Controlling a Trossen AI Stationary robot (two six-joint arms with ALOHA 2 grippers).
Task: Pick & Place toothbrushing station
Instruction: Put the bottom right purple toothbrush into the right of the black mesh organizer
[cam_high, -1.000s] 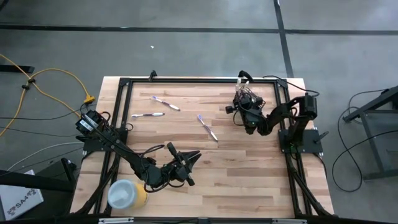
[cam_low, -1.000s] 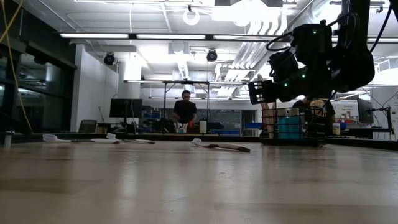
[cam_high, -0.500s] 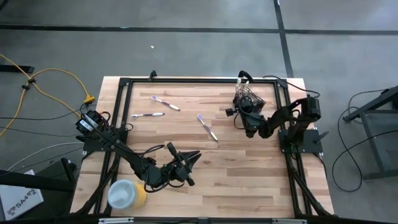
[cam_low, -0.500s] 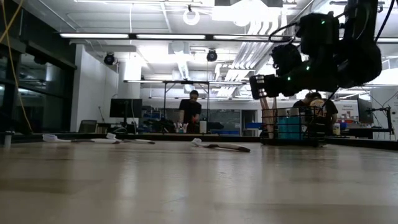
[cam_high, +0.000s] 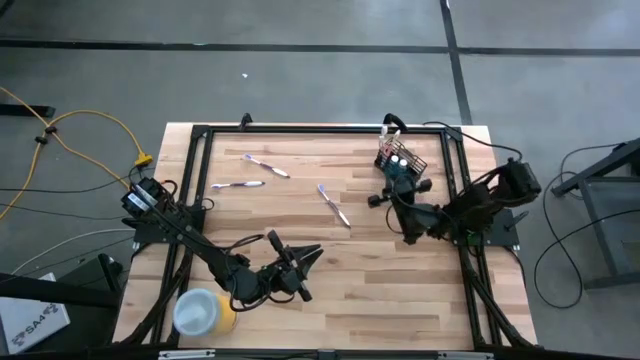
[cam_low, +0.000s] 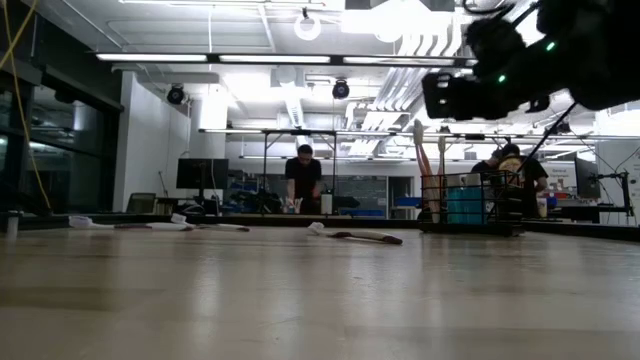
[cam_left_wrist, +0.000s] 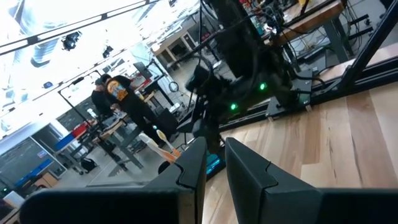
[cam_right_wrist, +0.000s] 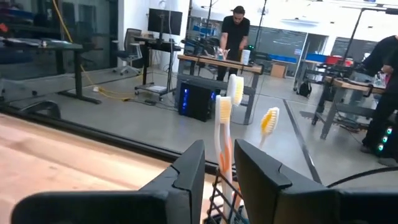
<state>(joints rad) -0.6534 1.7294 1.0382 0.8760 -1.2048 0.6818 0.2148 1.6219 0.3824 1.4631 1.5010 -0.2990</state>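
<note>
High view: a pale wooden-plank table (cam_high: 380, 270) framed by black rails, on a grey floor. Three toothbrushes (cam_high: 334, 205) lie loose across its far half; the black mesh holder (cam_high: 400, 160) stands at the far right corner. A yellow cylinder (cam_high: 205, 313) sits at the near left. The left hand (cam_high: 305, 260) is held high near it, fingers parted. The right hand (cam_high: 395, 212) hovers just beside the holder.

Low view: an open workshop with ceiling lights; one person (cam_low: 302, 180) stands at a distant bench.

Right wrist view: fingers (cam_right_wrist: 186, 171) slightly apart, gripping nothing — three upright brush heads (cam_right_wrist: 235, 89) rise from the holder beyond.
</note>
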